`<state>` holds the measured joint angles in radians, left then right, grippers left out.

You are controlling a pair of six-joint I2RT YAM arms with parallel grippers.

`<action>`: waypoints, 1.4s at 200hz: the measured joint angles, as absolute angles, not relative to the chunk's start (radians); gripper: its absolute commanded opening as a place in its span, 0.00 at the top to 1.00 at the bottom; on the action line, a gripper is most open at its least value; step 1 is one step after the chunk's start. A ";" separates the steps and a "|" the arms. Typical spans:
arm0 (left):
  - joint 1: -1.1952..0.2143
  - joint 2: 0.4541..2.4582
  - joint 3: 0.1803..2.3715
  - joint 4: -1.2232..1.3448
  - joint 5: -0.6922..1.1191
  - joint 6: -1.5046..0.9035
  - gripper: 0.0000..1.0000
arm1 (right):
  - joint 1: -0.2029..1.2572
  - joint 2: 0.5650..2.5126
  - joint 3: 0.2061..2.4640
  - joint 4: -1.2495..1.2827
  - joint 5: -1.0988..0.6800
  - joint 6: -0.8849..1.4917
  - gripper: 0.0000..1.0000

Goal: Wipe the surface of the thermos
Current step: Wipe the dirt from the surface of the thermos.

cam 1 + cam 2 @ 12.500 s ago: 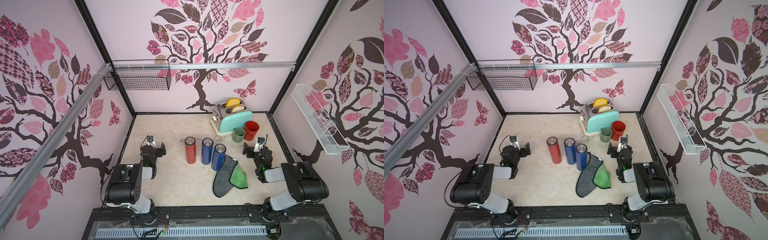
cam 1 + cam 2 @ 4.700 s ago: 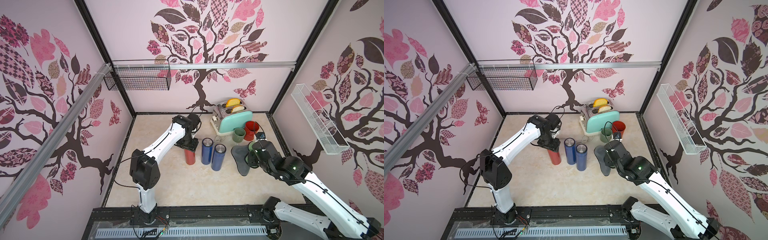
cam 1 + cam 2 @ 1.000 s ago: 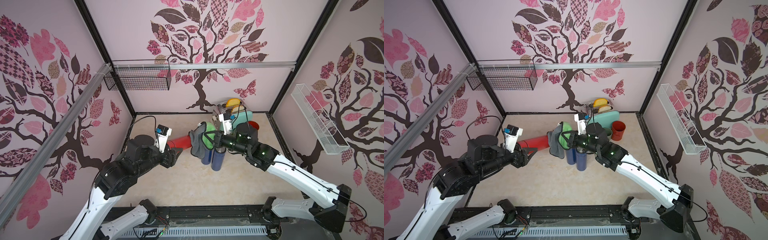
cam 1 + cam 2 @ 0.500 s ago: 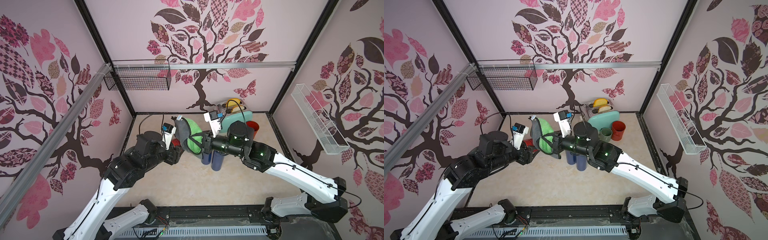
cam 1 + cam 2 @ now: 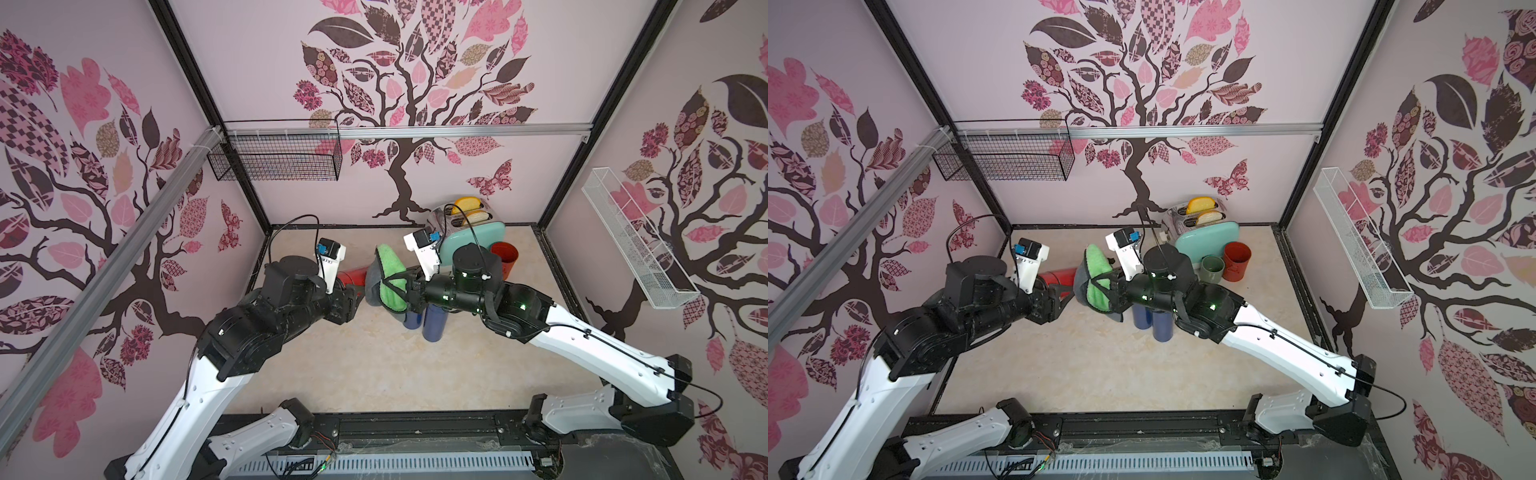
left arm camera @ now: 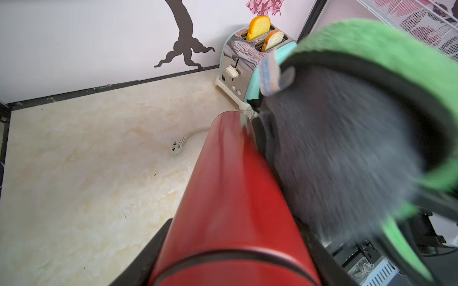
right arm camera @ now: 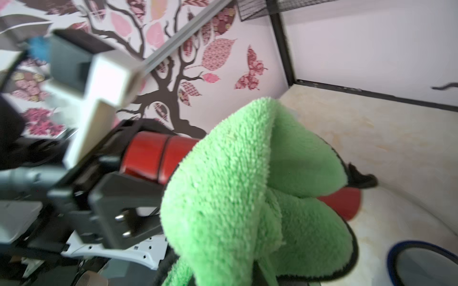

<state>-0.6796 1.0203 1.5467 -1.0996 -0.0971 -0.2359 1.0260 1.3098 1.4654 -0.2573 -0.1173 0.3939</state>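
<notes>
- The red thermos (image 5: 352,274) was off the surface (image 5: 374,374), carried roughly level in the air at the left-centre of the scene. Its free end pointed right, towards the far side.
- The left claw (image 5: 353,296) was clamped around one end of the thermos. In the left wrist view a finger lay along each side of the body, just past a dark seam line.
- The right claw (image 5: 1115,293) was pinched shut on a folded green and grey cloth (image 5: 1096,282). The cloth's grey face lay against the right side of the thermos (image 6: 230,198) and covered much of its far half.
- Two blue thermoses (image 5: 428,326) stood upright on the surface below the right arm, untouched. A toaster (image 5: 471,237) stood at the far right.
- Handling, thermos: judged a stiff, glossy cylinder that will not dent but is likely to be slippery. It was held at one end only, so sideways cloth pressure could lever or twist it in the grip. Its weight could not be told.
- Handling, cloth: soft and limp. It will fold around the curve but may bunch up.
- Hold point: the end grip was judged sound, as it left the long body free for wiping.
</notes>
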 measured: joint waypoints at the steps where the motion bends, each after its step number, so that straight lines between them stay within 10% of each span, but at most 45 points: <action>1: -0.680 1.026 1.552 -1.100 -0.097 -0.236 1.00 | 1.027 1.309 1.466 -0.258 -0.117 0.392 1.00; 117: -0.655 1.049 1.710 -1.175 -0.038 -0.367 1.00 | 0.971 1.267 1.381 -0.312 -0.004 0.245 1.00; 190: -0.364 1.108 1.686 -1.102 0.363 -0.616 1.00 | 1.037 1.273 1.409 -0.297 0.057 0.176 1.00; 280: -0.324 1.071 1.580 -0.914 0.554 -0.874 1.00 | 1.081 1.299 1.441 -0.310 0.108 0.134 1.00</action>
